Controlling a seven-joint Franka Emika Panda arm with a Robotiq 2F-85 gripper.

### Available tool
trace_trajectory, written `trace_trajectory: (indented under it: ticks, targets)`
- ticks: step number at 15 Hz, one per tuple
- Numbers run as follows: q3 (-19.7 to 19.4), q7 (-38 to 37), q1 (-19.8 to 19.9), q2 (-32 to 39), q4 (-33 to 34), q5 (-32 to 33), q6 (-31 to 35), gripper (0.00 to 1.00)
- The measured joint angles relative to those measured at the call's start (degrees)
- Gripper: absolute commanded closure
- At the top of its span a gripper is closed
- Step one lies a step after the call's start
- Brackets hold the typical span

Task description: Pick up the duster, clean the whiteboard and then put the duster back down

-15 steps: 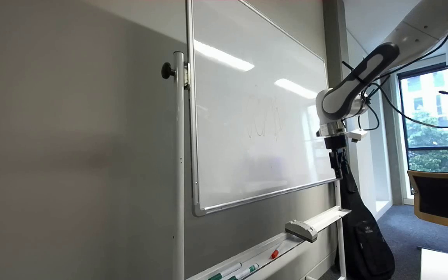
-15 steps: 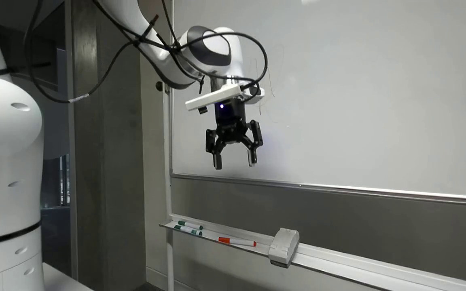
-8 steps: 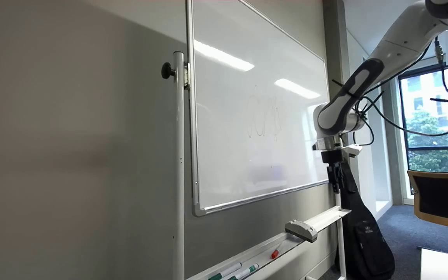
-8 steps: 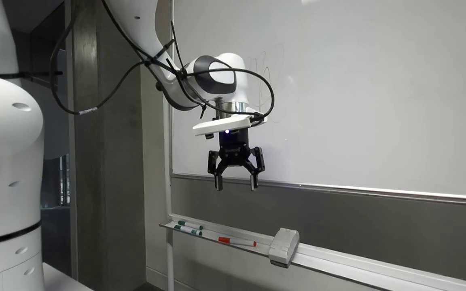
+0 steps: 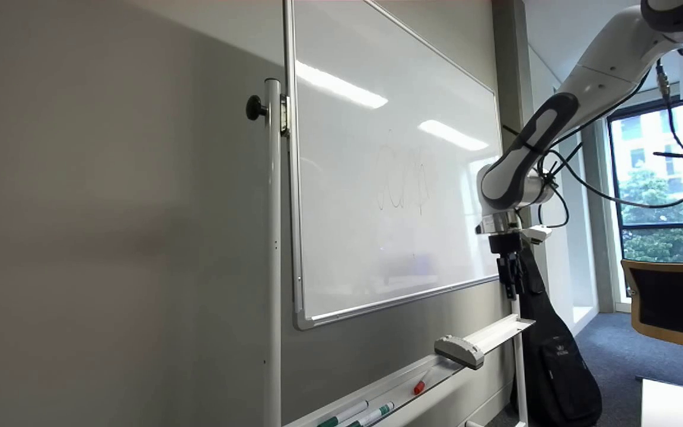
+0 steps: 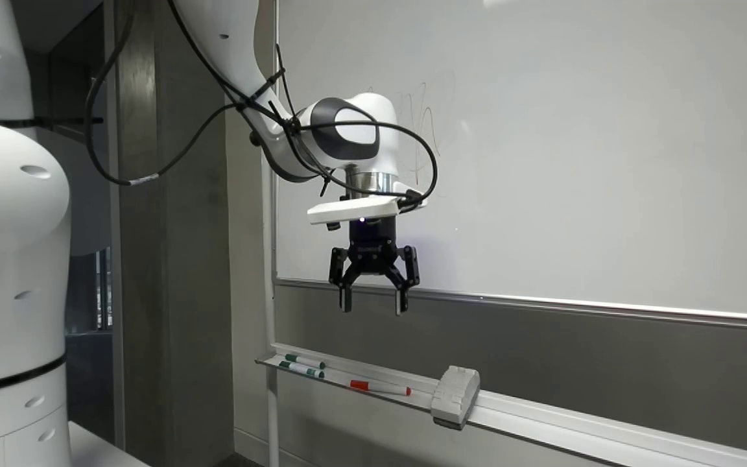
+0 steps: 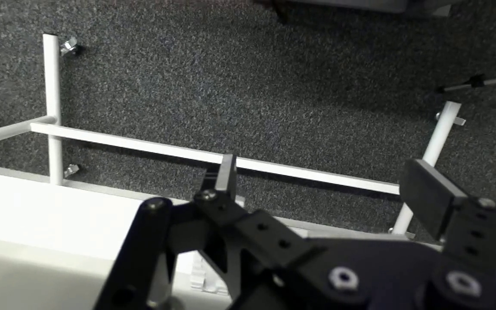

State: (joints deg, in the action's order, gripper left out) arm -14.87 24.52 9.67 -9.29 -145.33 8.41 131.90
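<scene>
Two fingers hang apart and empty, the duster between four and five o'clock from them in an exterior view, jutting past the tray, so an off-centre descent could knock it down.

My claw: matt black, with shiny metal screw heads in the wrist view.
My wrist ring: polished metal, at twelve o'clock from the claw in an exterior view.
Duster: matt, ridged, plastic-looking top, between four and five o'clock there.
Red marker: smooth, plastic-looking barrel, at six o'clock there.
My arm: smooth shell, plastic-looking, softly glossy.
Whiteboard: smooth and glossy, mirror-bright in streaks.
Frame: smooth silver metal.
Tray: smooth, low sheen.
Carpet: rough, speckled, matt.
</scene>
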Motion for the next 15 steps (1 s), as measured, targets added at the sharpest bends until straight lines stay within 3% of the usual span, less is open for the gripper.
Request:
trace_trajectory:
  ticks: [4, 9, 15]
  targets:
    - [0.1, 5.7, -0.1, 8.7, 0.9, -6.6, 2.5, 0.00]
    - [1.5, 8.3, 0.5, 21.4, 6.6, -6.7, 8.6, 0.00]
    - [2.4, 8.2, 2.2, 25.1, 11.2, -5.0, 10.5, 0.00]
